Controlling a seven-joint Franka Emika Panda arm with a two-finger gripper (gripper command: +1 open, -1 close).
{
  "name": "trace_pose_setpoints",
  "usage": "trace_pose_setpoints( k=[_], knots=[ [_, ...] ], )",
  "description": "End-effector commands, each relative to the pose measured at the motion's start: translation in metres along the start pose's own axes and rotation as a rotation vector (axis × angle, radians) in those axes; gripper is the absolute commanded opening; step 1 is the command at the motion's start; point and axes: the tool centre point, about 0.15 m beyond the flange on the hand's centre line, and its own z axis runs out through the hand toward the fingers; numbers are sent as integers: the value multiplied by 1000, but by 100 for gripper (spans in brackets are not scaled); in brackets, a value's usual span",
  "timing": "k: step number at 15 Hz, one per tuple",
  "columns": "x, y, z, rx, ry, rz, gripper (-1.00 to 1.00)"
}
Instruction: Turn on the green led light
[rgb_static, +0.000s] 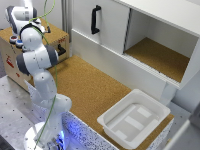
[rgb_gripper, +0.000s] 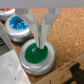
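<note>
The wrist view holds a green round button (rgb_gripper: 37, 54) in a silver ring, set into a cork-topped wooden box (rgb_gripper: 65, 30). My gripper (rgb_gripper: 38, 43) points straight down onto it, jaws shut, and the fingertips (rgb_gripper: 35, 40) touch the green cap near its middle. Nothing is held between them. In the exterior view the arm (rgb_static: 37, 60) bends over the box (rgb_static: 55, 37) at the exterior view's left, and its own links hide the gripper and the green button.
A blue button (rgb_gripper: 17, 24) and a red button (rgb_gripper: 6, 11) sit in a row beyond the green one. A white tray (rgb_static: 134, 117) lies on the cork table. An open cabinet (rgb_static: 160, 55) and a drawer handle (rgb_static: 95, 19) stand behind.
</note>
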Motion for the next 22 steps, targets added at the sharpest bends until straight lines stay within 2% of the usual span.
trace_pose_setpoints(
  k=[1, 2, 3, 9, 10, 11, 17, 21, 22],
  knots=[
    [-12, -33, -24, -89, 27, -23, -100],
    [-13, -34, -17, -79, 16, -24, -100],
    [-15, -31, -9, -43, 27, -16, -100],
    [-13, -17, 26, -16, 1, 7, -100],
    [-14, -14, 29, -20, 2, 20, -100],
    [-14, -10, 30, 0, 18, 33, -100],
    [-9, -2, 26, -14, 41, 44, -100],
    [-12, -4, 41, -2, -7, 29, -100],
    [-13, -3, 50, 20, -8, 32, -100]
  ],
)
